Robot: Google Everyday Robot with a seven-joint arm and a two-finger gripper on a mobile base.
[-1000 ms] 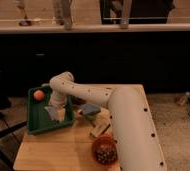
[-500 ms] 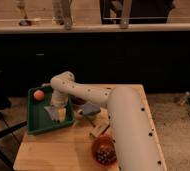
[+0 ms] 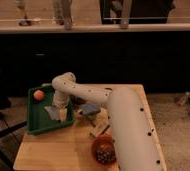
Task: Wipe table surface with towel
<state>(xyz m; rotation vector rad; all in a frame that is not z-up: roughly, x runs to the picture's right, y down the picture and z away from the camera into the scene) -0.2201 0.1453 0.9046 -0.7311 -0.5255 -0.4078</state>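
Observation:
A crumpled blue-grey towel (image 3: 90, 109) lies on the wooden table (image 3: 53, 150), just right of a green tray (image 3: 34, 125). My white arm (image 3: 123, 125) reaches from the lower right across the table into the tray. My gripper (image 3: 59, 106) is low inside the tray, over a grey-blue object (image 3: 51, 112) and a yellow object (image 3: 63, 115). It is to the left of the towel and apart from it.
An orange ball (image 3: 38, 94) sits in the tray's far left corner. A red bowl (image 3: 104, 149) with dark contents stands near the table's front edge. A small light packet (image 3: 99, 130) lies between the bowl and the towel. A dark counter runs behind the table.

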